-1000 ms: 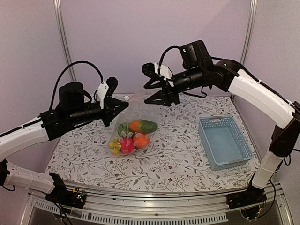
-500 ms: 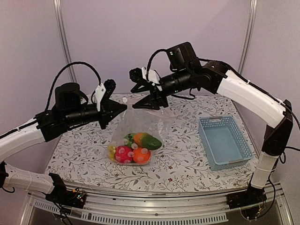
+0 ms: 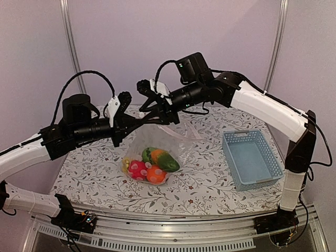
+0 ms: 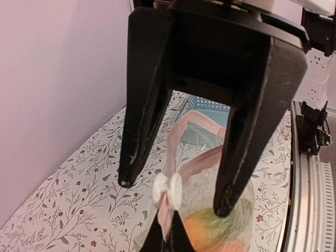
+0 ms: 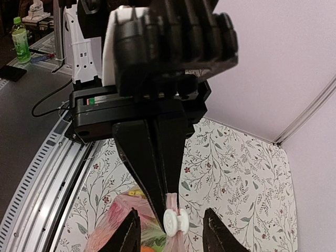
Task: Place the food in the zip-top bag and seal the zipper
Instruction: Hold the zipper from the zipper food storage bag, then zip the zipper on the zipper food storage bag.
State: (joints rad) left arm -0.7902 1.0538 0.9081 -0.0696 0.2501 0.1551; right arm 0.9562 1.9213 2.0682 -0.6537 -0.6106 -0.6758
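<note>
The clear zip-top bag hangs upright from its mouth, and its bottom holds the food: a green-orange mango, a red apple, an orange and yellow bananas. My left gripper is shut on the end of the pinkish zipper strip; it shows at the bottom of the left wrist view. My right gripper is open, its fingers either side of the white slider without touching it. The mango shows through the plastic.
A light blue lattice basket stands at the table's right side, with nothing in it. The floral tablecloth covers the table. Metal frame posts stand at the back corners.
My right gripper has moved left along the bag's mouth, close to the left gripper. The bag and its food have shifted a little toward the front.
</note>
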